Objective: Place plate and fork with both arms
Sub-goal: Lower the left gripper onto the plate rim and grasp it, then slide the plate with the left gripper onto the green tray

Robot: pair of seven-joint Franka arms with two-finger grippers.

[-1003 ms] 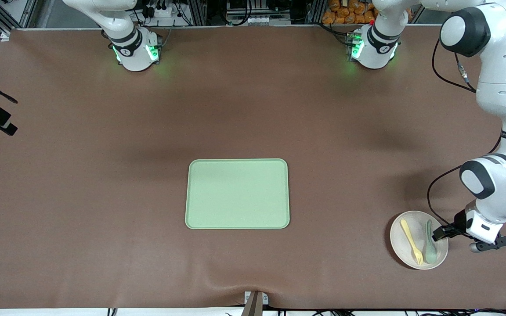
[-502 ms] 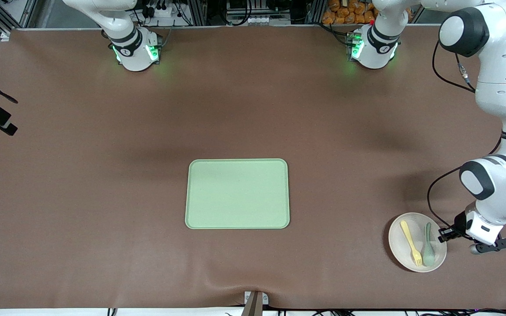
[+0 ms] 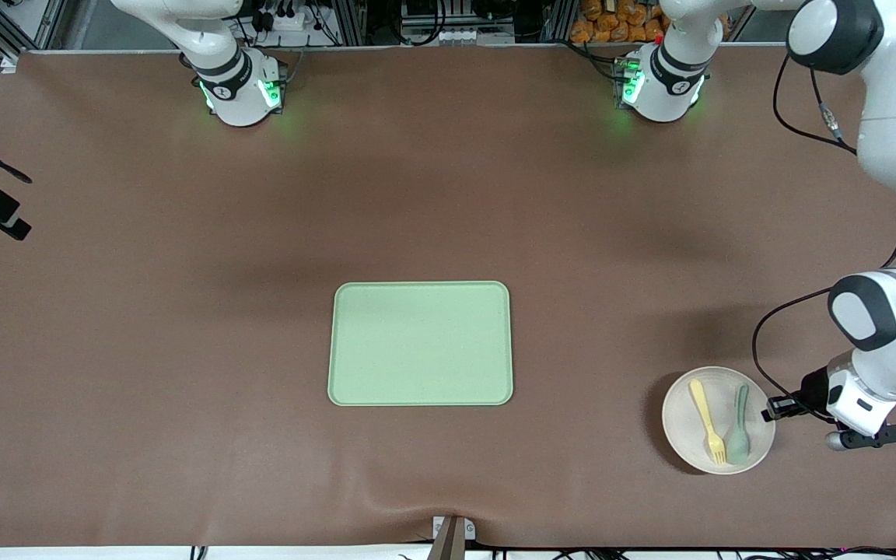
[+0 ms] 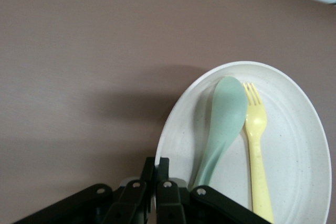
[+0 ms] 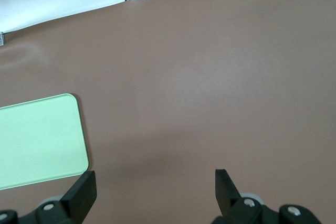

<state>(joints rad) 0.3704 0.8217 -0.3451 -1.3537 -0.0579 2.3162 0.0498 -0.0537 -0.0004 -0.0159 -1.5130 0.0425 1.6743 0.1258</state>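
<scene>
Here the round off-white plate [image 3: 718, 420] sits toward the left arm's end of the table, carrying the pale yellow plastic fork [image 3: 706, 421] beside a pale green spoon [image 3: 740, 425]. The left gripper [image 3: 771, 411] clamps its rim; the right gripper [image 5: 152, 192] waits, jaws apart, well away from the rectangular light-green tray [image 3: 421, 343]

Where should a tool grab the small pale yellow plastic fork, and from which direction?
Probably mid-handle, coming straight down. The small pale yellow plastic fork lies flat in the round off-white plate, tines toward the front camera, close beside the pale green spoon. Fingers should straddle the handle's width where the gap to the spoon is widest.
</scene>
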